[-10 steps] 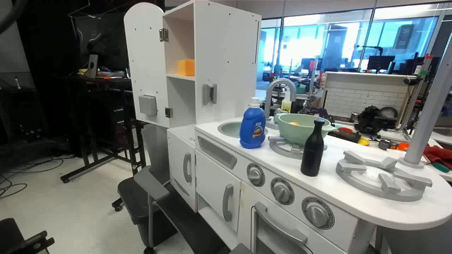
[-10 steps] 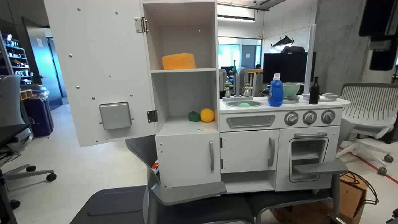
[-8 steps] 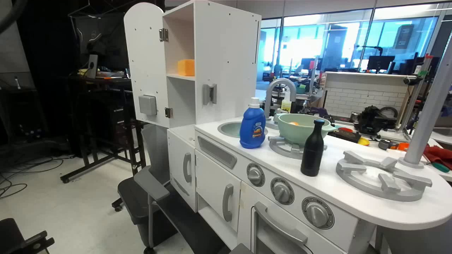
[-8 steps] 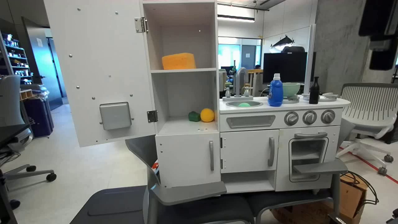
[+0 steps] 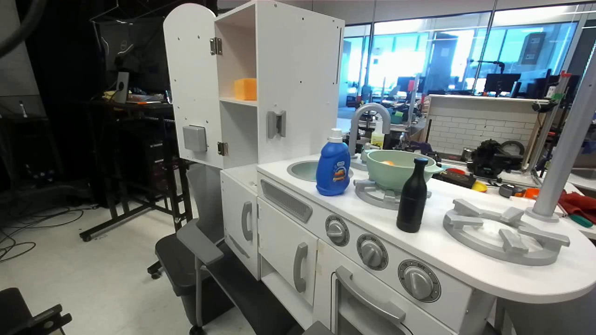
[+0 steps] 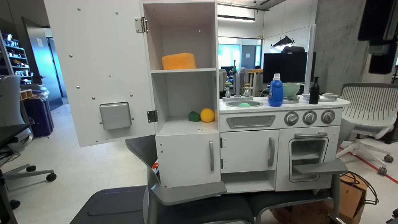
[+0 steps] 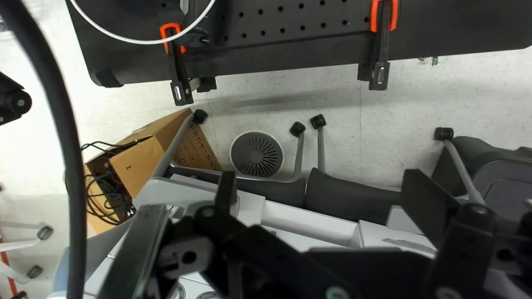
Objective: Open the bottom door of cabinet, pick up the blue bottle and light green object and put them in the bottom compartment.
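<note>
Pale floor [image 7: 409, 112] shows below; the pincer [image 7: 324, 189], spread and empty, should draw the bottom door [image 6: 185, 160] slowly by its handle [image 6: 211, 155], lest the chair armrest [image 6: 192, 192] block it.

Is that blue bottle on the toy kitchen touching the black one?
Apart. An exterior view shows it: the blue bottle and the black bottle each stand upright, with a strip of white counter visible between their bases.

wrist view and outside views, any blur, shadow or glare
In the wrist view, the gripper and black cable look softer than the box, and a faint shadow crosses the floor; in an exterior view, the window is partly washed out white.
</note>
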Tool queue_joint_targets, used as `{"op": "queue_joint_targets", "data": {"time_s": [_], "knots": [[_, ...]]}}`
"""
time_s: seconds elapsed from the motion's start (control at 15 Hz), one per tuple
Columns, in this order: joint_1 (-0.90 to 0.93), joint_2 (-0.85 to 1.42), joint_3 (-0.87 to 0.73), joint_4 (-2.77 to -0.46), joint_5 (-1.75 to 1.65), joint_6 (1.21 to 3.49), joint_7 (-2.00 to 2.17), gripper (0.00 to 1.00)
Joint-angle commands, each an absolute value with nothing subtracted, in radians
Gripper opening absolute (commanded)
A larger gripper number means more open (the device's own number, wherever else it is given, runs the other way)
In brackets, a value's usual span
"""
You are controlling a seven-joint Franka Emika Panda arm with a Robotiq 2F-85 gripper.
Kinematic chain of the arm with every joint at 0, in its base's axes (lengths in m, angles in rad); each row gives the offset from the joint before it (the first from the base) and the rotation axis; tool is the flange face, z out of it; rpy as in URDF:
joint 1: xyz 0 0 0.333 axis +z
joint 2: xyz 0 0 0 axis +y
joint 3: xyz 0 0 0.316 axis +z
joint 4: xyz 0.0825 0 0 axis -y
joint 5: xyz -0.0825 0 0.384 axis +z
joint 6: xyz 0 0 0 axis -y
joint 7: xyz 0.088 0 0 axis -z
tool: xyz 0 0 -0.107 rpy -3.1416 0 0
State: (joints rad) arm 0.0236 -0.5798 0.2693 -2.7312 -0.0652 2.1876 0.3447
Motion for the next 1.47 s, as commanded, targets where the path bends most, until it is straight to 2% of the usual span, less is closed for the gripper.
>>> {"op": "queue_joint_targets", "data": {"time_s": [0.0, 0.4, 0.6, 1.07, 1.4], "knots": [[-0.03, -0.427, 0.238, -2.701, -0.147, 2.304, 0.346, 1.0], [-0.175, -0.089, 0.191, -2.622, -0.398, 2.597, 0.426, 1.0], [-0.18, 0.098, 0.125, -2.512, -0.546, 2.68, 0.525, 1.0], [0.053, 0.501, -0.132, -2.141, -0.556, 2.813, 0.645, 1.0], [0.213, 0.713, -0.234, -1.956, -0.454, 2.857, 0.653, 1.0]]}}
